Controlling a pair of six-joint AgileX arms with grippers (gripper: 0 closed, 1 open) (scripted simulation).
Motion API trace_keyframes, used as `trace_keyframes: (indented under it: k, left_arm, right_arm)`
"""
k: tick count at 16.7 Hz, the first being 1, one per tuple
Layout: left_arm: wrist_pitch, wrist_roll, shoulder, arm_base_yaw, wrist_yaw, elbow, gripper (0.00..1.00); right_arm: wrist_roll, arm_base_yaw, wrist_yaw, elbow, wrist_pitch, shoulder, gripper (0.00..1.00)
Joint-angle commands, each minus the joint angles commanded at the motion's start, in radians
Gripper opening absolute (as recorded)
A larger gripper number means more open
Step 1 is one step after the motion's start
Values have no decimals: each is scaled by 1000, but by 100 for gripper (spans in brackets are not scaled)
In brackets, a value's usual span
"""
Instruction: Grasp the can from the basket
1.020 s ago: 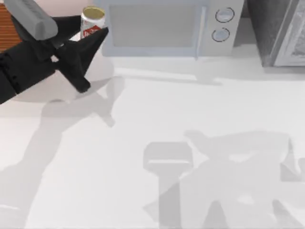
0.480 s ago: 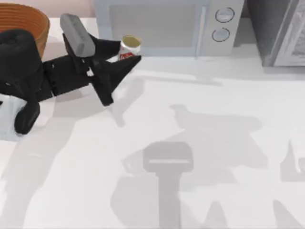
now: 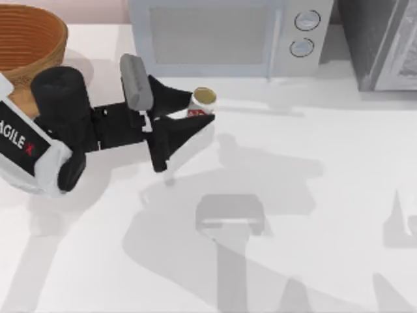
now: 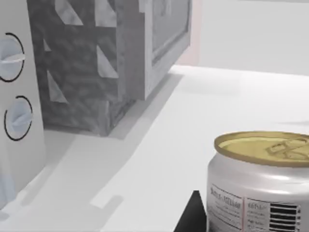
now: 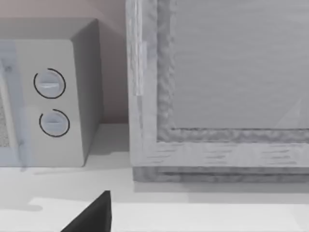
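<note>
Between my left arm's black jaws: can [image 3: 201, 104], tan-gold top, silver side with red-and-white label and a black barcode. Behind the jaws, basket [image 3: 29, 40], orange-brown ribbed weave. Surface [image 3: 326, 150] white. Ahead of the jaws, microwave [image 3: 228, 36] pale grey-blue with two round dials; beside it, a mottled grey cabinet [image 3: 381, 42].

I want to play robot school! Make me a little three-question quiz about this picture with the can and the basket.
1. True or false: the can sits inside the basket.
2. Which gripper is around the can? A) the left gripper B) the right gripper
3. Fill in: the big box with two round dials behind the can is a ____.

Key:
1. False. The can is out over the white table, between the left gripper's fingers, with the basket off at the top view's far left corner.
2. A.
3. Microwave.
</note>
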Motion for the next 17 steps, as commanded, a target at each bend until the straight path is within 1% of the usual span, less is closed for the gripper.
trace_keyframes:
  k: [7,11,13,17]
  left_arm:
    - [147,-5,237,-18,140,89,0]
    - [214,-12,325,-29,209,129,0]
    - [229,-15,341,-31,225,137,0]
    - [229,-15,341,-31,225,137,0]
  right_arm:
    - [0,0,0,0,0,0,100]
    - [0,0,0,0,0,0,100]
    - [0,0,0,0,0,0,100]
    - [0,0,0,0,0,0,100]
